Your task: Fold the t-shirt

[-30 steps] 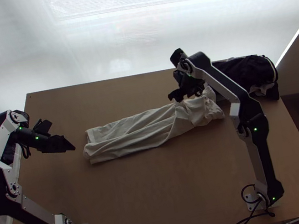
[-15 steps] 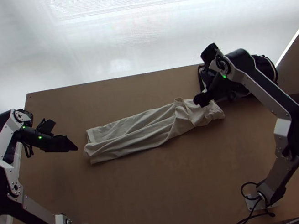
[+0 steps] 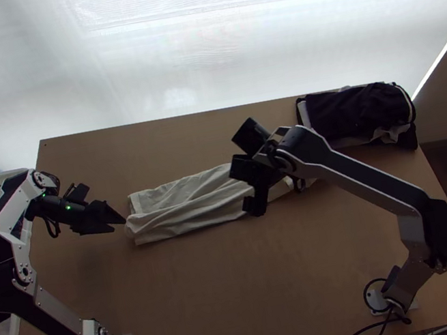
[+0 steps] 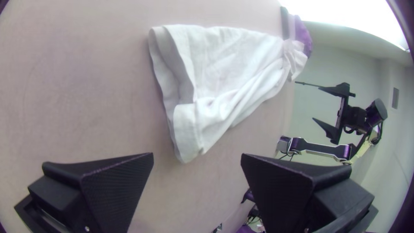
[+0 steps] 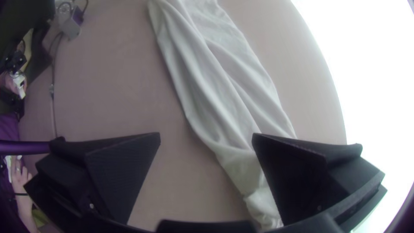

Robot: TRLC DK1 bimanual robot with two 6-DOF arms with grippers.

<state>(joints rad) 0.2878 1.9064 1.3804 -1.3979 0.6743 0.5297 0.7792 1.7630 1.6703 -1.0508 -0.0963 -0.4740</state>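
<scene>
Right gripper had swung across the t-shirt; it and the left gripper gaped empty. Lengthwise folding looked done; crosswise remained.

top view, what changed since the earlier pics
The right hand has moved left and toward the table's near edge, from the shirt's right end to over its middle part. The left hand has edged right, closer to the shirt's left end. The pale shirt still lies in a long strip, its left part unmoved, and the dark clothes are where they were.
</scene>
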